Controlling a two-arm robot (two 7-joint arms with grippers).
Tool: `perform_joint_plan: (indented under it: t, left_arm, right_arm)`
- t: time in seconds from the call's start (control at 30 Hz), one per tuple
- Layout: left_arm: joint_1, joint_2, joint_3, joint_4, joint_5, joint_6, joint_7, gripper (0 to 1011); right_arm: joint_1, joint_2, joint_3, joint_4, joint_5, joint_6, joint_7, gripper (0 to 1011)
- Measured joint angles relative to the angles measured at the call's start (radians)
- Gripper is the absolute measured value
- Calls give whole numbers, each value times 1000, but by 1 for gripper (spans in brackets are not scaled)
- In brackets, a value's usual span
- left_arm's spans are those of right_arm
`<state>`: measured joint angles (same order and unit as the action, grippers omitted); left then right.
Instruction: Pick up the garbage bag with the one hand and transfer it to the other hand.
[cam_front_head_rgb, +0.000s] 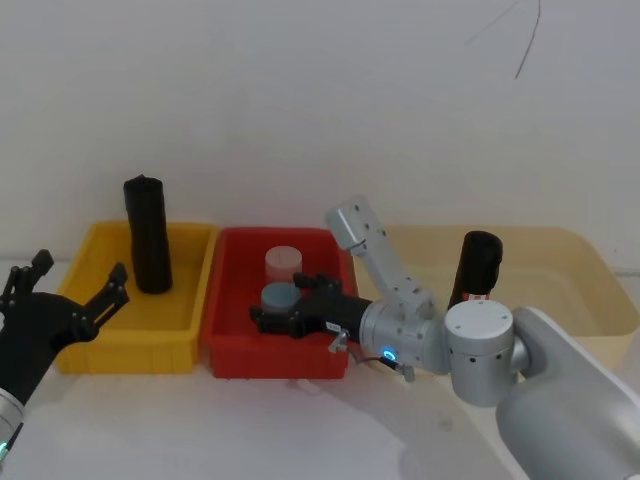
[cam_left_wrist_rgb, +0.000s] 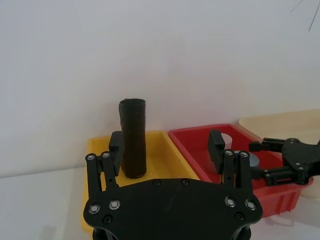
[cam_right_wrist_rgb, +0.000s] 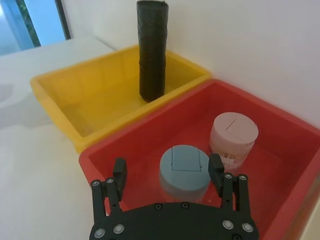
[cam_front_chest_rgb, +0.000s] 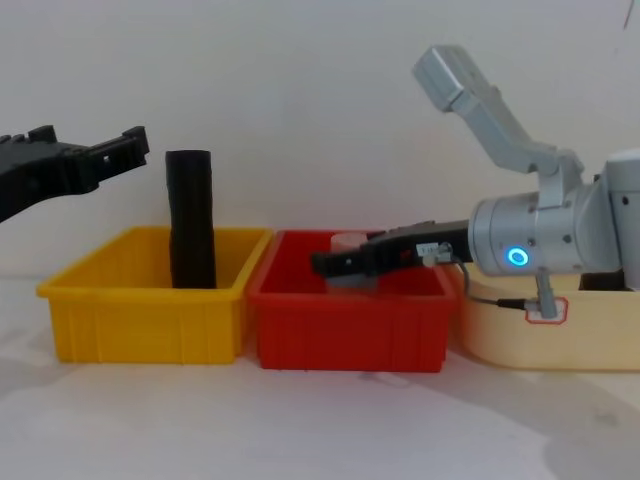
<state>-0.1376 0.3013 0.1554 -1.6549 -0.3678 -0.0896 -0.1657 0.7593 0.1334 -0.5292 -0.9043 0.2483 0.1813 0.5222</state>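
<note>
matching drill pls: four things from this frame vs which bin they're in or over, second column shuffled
Things:
1. plain black roll
2. garbage bag with the red-and-white band
3. blue-grey container
4. left gripper

Places:
A. standing in the cream bin
B. open, near the front left of the yellow bin
C. standing upright in the yellow bin
D. in the red bin, beside the pink container, with the open right gripper just above it

Pairs: 1-C, 2-A, 3-D, 4-B
</note>
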Motion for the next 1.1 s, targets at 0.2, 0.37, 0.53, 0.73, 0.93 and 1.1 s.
perform_joint_plan:
  t: [0.2, 0.37, 0.53, 0.73, 0.93, 1.1]
  left_arm:
    - [2, 1, -2, -1, 1, 0, 1, 1002]
    - [3, 1, -3, -1, 1, 0, 2, 1002]
    - [4, 1, -3, -2, 1, 0, 3, 1002]
    - [4, 2, -4, -3, 1, 0, 3, 1001]
    - [5, 2, -4, -3, 1, 0, 3, 1002]
    - [5, 2, -4, -3, 1, 0, 3, 1002]
  right_arm:
    - [23, -15, -11, 47, -20, -18, -7, 1000]
    - [39, -25, -14, 80, -32, -33, -18, 1000]
    - [53, -34, -14, 108, -42, -46, -28, 999]
    - [61, -39, -10, 122, -48, -53, -34, 999]
    - [64, -40, -2, 120, -53, -57, -37, 1000]
    - [59, -37, 5, 101, -53, -56, -36, 1000]
